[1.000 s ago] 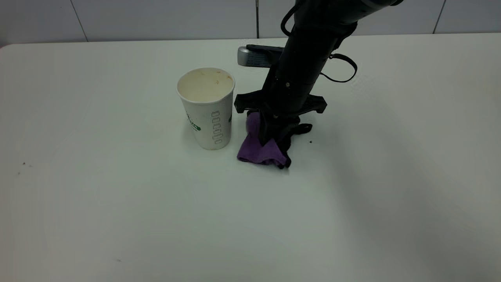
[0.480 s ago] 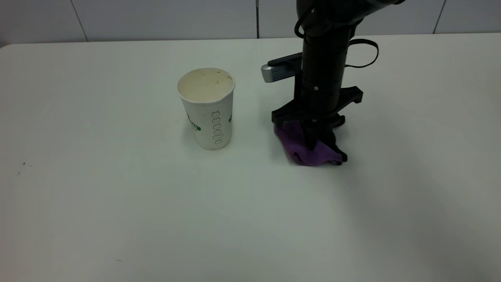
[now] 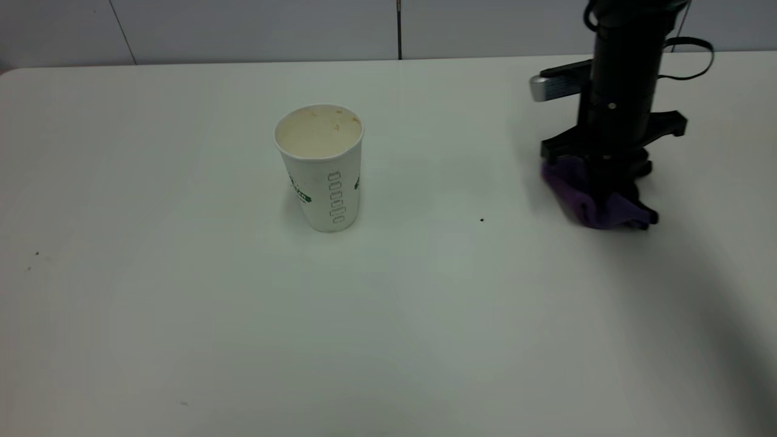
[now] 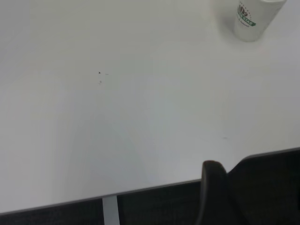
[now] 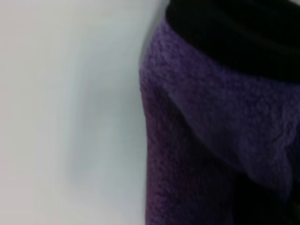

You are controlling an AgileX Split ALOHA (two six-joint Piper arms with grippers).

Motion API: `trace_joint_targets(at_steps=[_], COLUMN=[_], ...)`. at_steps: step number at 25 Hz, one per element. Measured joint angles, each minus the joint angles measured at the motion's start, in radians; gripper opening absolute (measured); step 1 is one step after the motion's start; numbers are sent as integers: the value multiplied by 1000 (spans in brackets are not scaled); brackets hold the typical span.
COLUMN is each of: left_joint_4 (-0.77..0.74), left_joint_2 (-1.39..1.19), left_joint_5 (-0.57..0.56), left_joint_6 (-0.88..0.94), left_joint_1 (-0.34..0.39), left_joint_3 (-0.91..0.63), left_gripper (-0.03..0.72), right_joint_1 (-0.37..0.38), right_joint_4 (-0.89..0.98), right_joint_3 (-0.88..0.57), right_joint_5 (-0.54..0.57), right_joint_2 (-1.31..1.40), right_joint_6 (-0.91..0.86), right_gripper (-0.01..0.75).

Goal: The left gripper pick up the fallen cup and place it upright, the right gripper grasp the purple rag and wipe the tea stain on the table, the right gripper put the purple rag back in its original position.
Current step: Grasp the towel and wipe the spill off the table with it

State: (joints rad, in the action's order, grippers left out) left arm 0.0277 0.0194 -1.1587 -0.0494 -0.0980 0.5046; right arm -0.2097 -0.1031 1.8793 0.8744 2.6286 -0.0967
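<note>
The cup (image 3: 320, 165) stands upright on the white table (image 3: 182, 315), left of the middle in the exterior view, its open mouth up and faint brownish marks on its inner wall near the rim. Green and grey printing runs down its side. The left wrist view shows the same cup (image 4: 253, 18) far off across bare table, well apart from that arm. Only a dark rounded part of the left gripper (image 4: 213, 192) shows there, near the table's edge, and whether it is open or closed cannot be told. The left arm does not appear in the exterior view.

Right of the cup, on open table between it and the rag, lies a small dark speck (image 3: 482, 220). A few more tiny specks (image 3: 36, 254) sit far to the cup's left.

Well to the right of the cup, the right gripper (image 3: 610, 194) points straight down from its black arm and is clamped on the purple rag (image 3: 586, 197). The rag is bunched under the gripper and touches the table, spreading out toward the cup's side. The right wrist view is filled with the rag's (image 5: 201, 140) fuzzy purple cloth against white table, with the rag's own black edging across it. A grey, silver-ended piece (image 3: 555, 85) juts from the arm above the rag, toward the cup.
</note>
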Motion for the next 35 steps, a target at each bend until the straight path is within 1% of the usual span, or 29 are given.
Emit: trace_joint_targets(at_steps=[4,7,9,13,15,17,20,24,26,27,28,30,33,35], left_joint_4=[0,0,0,0,0,0,0,0,0,0,0,0,0,0], left_joint_2=[0,0,0,0,0,0,0,0,0,0,0,0,0,0], left_joint_5=[0,0,0,0,0,0,0,0,0,0,0,0,0,0], left_joint_6=[0,0,0,0,0,0,0,0,0,0,0,0,0,0], left_joint_1=[0,0,0,0,0,0,0,0,0,0,0,0,0,0], left_joint_3=[0,0,0,0,0,0,0,0,0,0,0,0,0,0], left_gripper=[448,448,448,448,448,448,448,448,448,448,448,448,448,448], right_joint_1=[91,136,140,116,102,94,94,94,94,94,94,94,91,82], right_joint_4=[-52,-36,11,141,164,158,109,-78,-177,-211,-228,-234,-186,-117], right_joint_3=[0,0,0,0,0,0,0,0,0,0,0,0,0,0], right_joint_5=[39,76,81,76,71,70,70,85,113,134,153,178,190,198], right_joint_2=[0,0,0,0,0,0,0,0,-1,-5,-13,-40,-109,-166], right_joint_6=[-1,3,39,168,204,218,214,128,66,41,27,16,36,80], right_gripper=[45,45,45,50,71,118,231,447,529,557,582,599,589,580])
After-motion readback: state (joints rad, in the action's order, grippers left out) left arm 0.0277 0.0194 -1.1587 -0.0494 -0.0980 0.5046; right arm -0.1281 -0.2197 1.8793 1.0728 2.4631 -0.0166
